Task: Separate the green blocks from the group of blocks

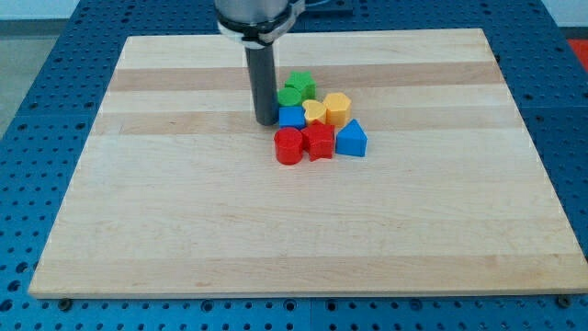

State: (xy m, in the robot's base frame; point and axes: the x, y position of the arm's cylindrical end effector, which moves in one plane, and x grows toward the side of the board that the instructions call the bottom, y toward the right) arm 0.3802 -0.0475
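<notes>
A tight group of blocks sits a little above the board's middle. Two green blocks are at its top: a green star-like block (290, 96) and a green cylinder just below-left of it. Beneath them are a blue cube (292, 117), a yellow heart (314, 112) and a yellow hexagon (337, 108). The bottom row has a red cylinder (288, 146), a red star-like block (319, 142) and a blue triangular block (351, 139). My tip (265, 121) stands at the group's left edge, right beside the blue cube and just below-left of the green cylinder.
The wooden board (184, 211) lies on a blue perforated table (37, 55). The arm's body (257, 14) enters from the view's top, above the blocks.
</notes>
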